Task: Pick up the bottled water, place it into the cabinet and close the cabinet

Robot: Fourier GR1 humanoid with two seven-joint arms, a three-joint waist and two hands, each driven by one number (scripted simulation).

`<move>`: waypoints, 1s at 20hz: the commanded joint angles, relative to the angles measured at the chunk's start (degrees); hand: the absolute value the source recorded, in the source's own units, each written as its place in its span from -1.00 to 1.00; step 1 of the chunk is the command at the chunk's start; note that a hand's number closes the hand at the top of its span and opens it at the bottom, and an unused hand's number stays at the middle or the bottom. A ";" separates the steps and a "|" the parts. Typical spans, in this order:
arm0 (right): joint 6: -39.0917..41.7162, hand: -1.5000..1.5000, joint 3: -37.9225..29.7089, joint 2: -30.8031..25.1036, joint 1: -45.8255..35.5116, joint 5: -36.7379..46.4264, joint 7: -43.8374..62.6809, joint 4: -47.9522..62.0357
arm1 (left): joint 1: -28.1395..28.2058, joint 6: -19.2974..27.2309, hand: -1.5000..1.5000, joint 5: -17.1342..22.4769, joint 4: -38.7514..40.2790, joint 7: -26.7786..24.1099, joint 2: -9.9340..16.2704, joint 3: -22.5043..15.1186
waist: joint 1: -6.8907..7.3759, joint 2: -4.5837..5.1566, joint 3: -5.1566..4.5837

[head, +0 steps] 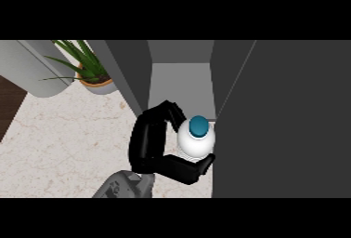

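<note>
The bottled water (197, 142) is a white bottle with a blue cap, seen from above. My left hand (145, 142) is shut on it, with the fingers curled round its far side and the thumb round its near side. Hand and bottle sit just in front of the open cabinet (179, 81), whose pale grey inside shows between dark door panels. The large dark door (281, 121) stands right beside the bottle, on its right. My right hand does not show.
A potted green plant (93, 74) stands on the marble counter (61, 139) at the back left, next to a big pale grey rounded object (37, 65). The cabinet's left panel (130, 69) lies just beyond my fingers.
</note>
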 commanded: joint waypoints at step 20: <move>1.43 -1.00 -8.17 -2.49 -4.62 -10.82 5.29 -2.05 | -26.80 14.91 1.00 2.75 24.20 2.35 -0.05 2.68 | -0.90 0.38 -0.04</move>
